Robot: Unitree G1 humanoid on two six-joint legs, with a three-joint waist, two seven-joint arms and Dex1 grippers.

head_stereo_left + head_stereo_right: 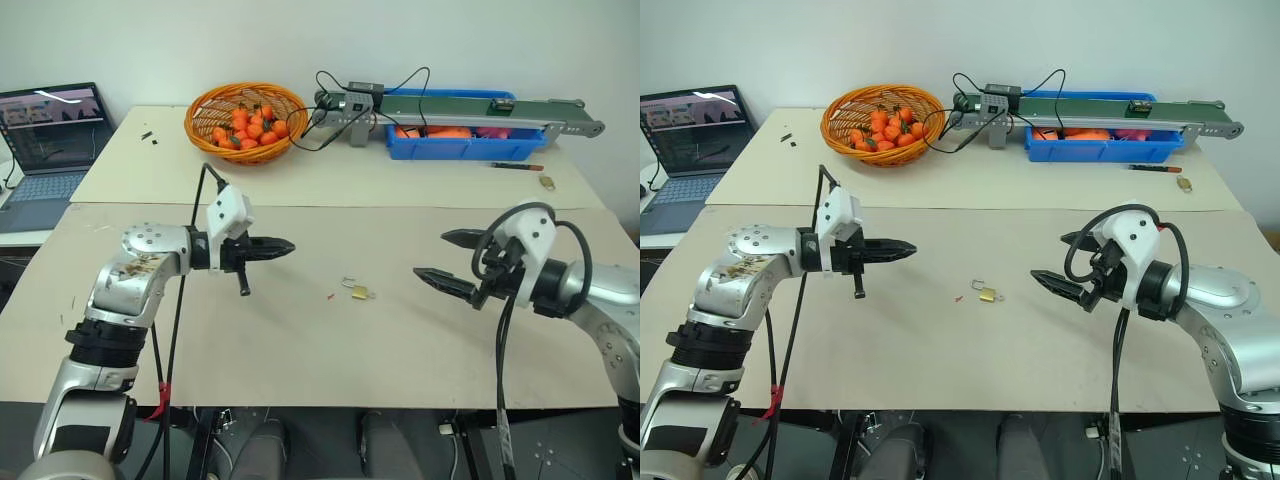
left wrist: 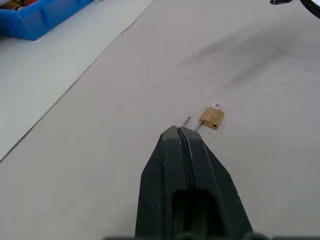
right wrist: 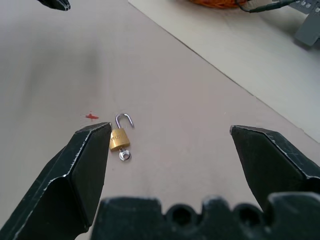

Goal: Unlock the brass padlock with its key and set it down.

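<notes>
Brass padlock [image 3: 119, 139]: lying on the bench [image 1: 300, 340] between the arms, shackle swung open.
Key [image 3: 125, 155]: sitting in the padlock's base (head showing).
Left end effector [image 1: 283, 246]: hovering, pinched together, empty.
Right end effector [image 1: 450, 262]: hovering, spread wide, empty.

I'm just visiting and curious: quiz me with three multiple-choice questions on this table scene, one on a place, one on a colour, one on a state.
1. Where is the brass padlock?
A. in the basket
B. on the table between both hands
C. on the laptop

2. What colour is the bin under the conveyor?
A. blue
B. green
C. white

3. How is the padlock's shackle?
A. missing
B. closed
C. swung open

Answers: 1 B, it lies between the left hand and right hand. 2 A, its wall is blue. 3 C, one shackle end hangs free in the right wrist view.
</notes>
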